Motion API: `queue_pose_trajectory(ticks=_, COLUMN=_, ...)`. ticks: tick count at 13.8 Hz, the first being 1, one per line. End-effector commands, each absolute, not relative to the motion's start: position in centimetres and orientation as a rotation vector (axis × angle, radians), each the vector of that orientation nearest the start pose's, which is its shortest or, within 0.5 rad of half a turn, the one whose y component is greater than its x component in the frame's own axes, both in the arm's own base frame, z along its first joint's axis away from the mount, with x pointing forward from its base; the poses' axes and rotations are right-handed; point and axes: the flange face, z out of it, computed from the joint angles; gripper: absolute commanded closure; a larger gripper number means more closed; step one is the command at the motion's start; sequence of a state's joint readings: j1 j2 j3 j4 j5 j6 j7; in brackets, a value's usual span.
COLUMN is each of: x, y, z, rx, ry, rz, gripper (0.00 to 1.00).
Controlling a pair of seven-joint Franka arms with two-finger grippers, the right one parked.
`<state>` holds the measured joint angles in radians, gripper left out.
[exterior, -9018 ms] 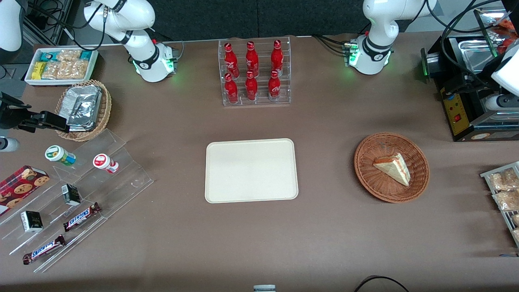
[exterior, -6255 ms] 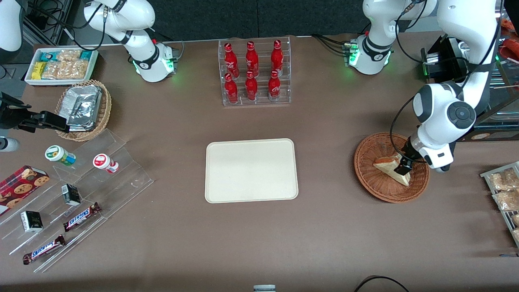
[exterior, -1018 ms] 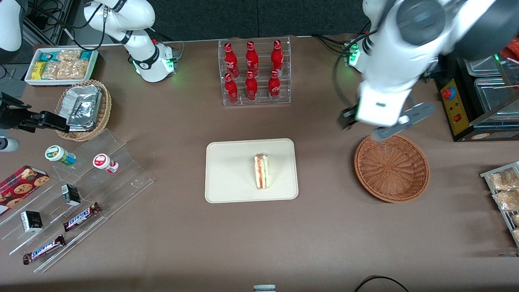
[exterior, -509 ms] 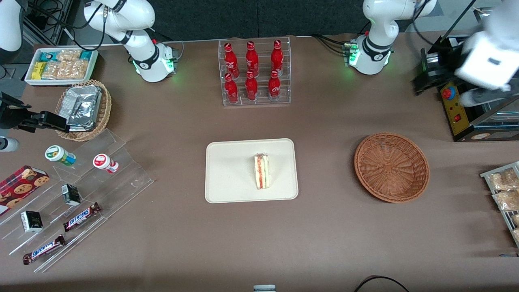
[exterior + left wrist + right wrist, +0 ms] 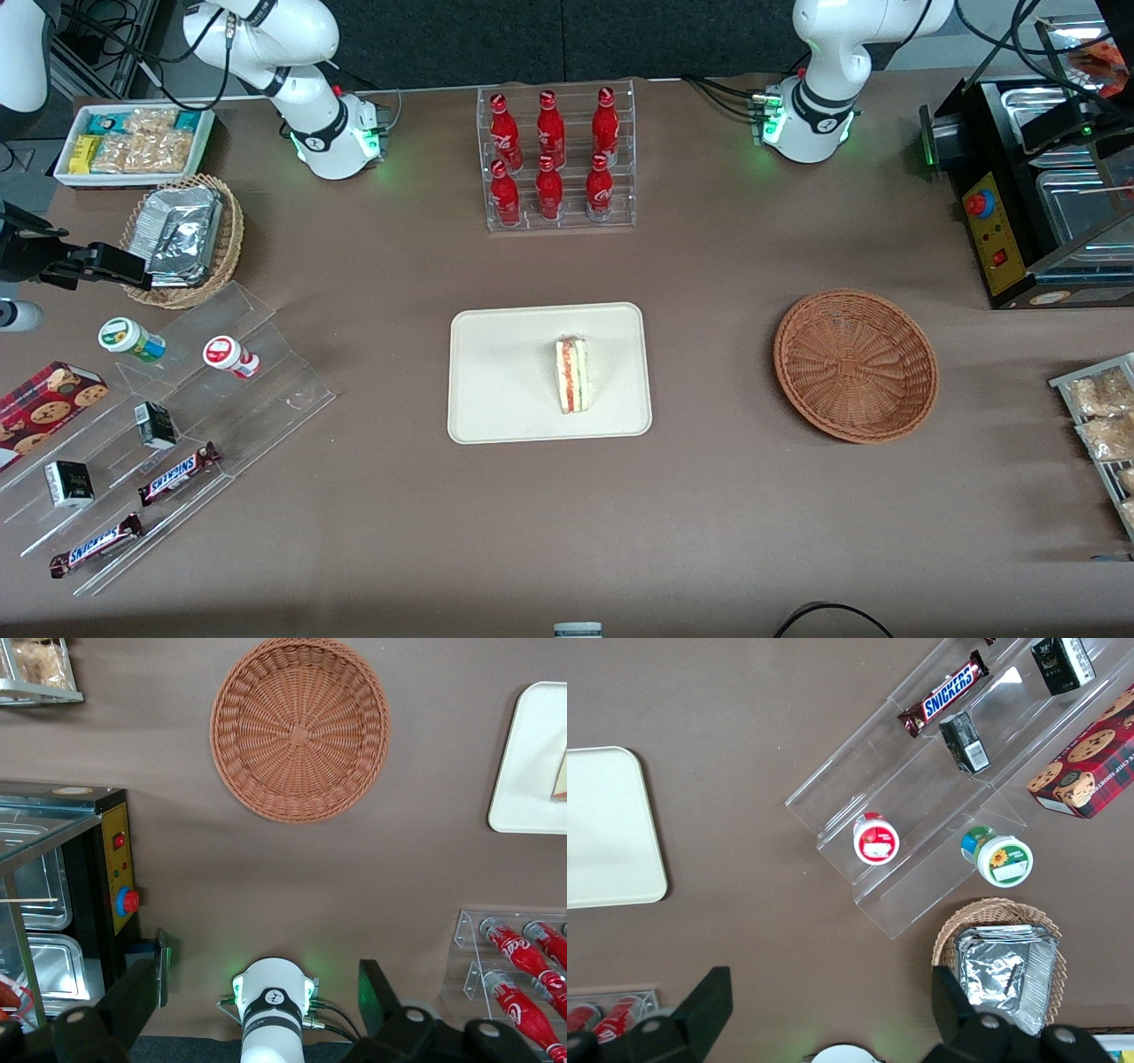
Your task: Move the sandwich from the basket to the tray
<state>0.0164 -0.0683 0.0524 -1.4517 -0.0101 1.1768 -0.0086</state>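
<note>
The sandwich stands on its edge on the cream tray, filling layers facing up, with nothing touching it. A corner of it also shows on the tray in the left wrist view. The reddish-brown basket is empty and stands beside the tray, toward the working arm's end. My gripper is open and holds nothing. It hangs high over the working arm's base, farther from the front camera than the basket.
A clear rack of red bottles stands farther from the front camera than the tray. A black machine and a rack of snack packets sit at the working arm's end. Clear shelves of snacks lie toward the parked arm's end.
The arm has moved up a little, toward the working arm's end and out of the front view. The sandwich stays still on the tray.
</note>
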Motion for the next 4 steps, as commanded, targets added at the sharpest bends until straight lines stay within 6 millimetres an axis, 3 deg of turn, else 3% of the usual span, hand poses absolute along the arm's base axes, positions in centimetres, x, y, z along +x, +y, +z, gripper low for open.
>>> queue_pose_trajectory(ticks=1, x=48.4, y=2.7, z=68.1, rx=-3.166, ry=-0.008, rz=0.316, gripper=0.00)
queue_pose_trajectory(ticks=4, x=48.9, y=1.2, z=67.9, rx=-3.161, ry=0.055, rz=0.314, gripper=0.00)
